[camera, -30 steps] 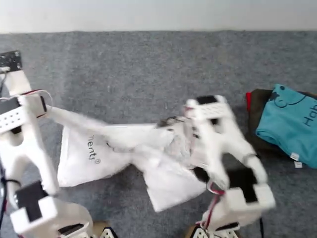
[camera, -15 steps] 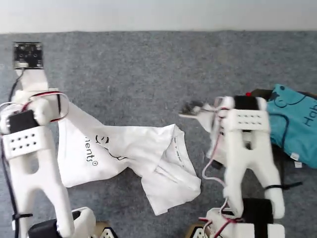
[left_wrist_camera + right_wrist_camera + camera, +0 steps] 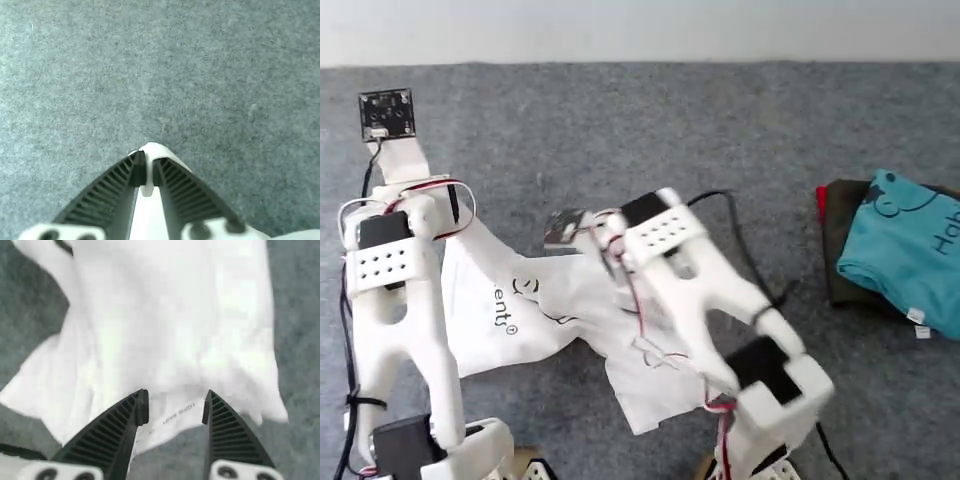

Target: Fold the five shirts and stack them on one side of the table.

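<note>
White shirt (image 3: 560,300) crumpled mid-table; my left gripper (image 3: 145,161) clamped on it, my right gripper (image 3: 175,396) spread above it.

High view: the white shirt lies rumpled on the grey table (image 3: 620,130) between my two arms. One corner of it stretches out to my left arm (image 3: 395,300), and my right arm (image 3: 700,290) crosses over its middle. Well apart, at the table's far side edge, a folded teal shirt (image 3: 905,245) rests on a folded dark shirt (image 3: 838,250). Left wrist view: my fingers are pressed together with a tip of white cloth pinched between them, grey table beyond. Right wrist view: my jaws stand wide apart over the white cloth, a printed label on its hem showing in the gap. I cannot tell whether they touch the cloth.
</note>
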